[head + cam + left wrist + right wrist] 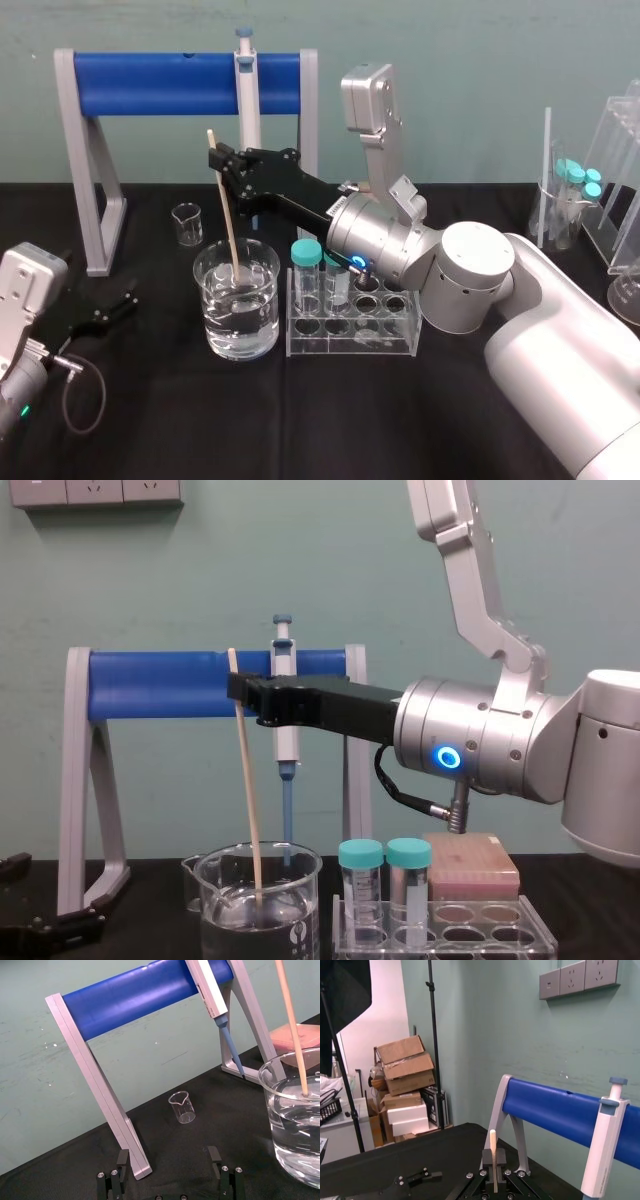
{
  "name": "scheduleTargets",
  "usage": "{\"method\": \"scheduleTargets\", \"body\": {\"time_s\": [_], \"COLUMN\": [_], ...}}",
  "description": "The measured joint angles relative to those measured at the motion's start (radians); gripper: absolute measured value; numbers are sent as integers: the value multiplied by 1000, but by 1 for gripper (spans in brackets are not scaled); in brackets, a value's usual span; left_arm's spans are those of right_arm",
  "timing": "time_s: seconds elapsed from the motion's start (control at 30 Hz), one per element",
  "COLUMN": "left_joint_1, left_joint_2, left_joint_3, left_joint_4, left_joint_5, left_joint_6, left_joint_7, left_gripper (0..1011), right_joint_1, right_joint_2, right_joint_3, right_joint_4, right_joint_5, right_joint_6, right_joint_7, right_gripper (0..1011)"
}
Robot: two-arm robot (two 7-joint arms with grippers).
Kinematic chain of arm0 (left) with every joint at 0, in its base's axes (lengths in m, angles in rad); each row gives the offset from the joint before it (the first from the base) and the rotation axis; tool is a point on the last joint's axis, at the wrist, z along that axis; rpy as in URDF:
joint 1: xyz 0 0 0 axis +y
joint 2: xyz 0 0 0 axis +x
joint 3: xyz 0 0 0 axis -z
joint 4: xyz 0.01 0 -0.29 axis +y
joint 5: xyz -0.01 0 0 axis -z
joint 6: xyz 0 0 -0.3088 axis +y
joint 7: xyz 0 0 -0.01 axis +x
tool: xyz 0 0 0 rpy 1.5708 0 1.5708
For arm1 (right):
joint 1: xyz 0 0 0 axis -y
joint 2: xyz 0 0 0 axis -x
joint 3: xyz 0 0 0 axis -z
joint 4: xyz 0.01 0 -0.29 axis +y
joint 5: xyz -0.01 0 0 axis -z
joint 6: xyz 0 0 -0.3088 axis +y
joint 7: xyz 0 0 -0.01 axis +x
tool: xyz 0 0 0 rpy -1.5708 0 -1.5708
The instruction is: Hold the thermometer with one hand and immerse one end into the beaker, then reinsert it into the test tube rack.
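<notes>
The test tube rack [350,345] stands just right of the water-filled beaker [262,300]. My left gripper [168,1156] rests on the table left of the beaker, fingers spread wide. My right gripper [216,160] pinches the thermometer [228,220] near its top, with the rod's lower end underwater.

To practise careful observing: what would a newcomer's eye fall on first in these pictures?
The right tool grips the thermometer near its top, its lower end dipped in the water-filled beaker at table centre. Just right of that stands the test tube rack with two teal-capped tubes, and a blue-barred stand rises behind. The left tool lies parked, open, at near left.
</notes>
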Motion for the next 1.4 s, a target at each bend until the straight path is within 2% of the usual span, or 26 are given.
{"method": "scheduleTargets", "body": {"time_s": [0.77,1.03,1.4], "left_joint_1": [0,0,0], "left_joint_2": [0,0,0], "left_joint_3": [0,0,0], "left_joint_4": [0,0,0], "left_joint_5": [0,0,0], "left_joint_6": [0,0,0], "left_joint_7": [0,0,0], "left_gripper": [1004,1004,1004], "right_joint_1": [-16,-12,-12], "right_joint_2": [-1,-3,-3], "right_joint_3": [8,4,4], "right_joint_4": [4,22,21], "right_joint_5": [-5,-25,-23], "right_joint_6": [10,-11,-11], "right_joint_7": [18,16,15], "right_gripper": [36,36,36]}}
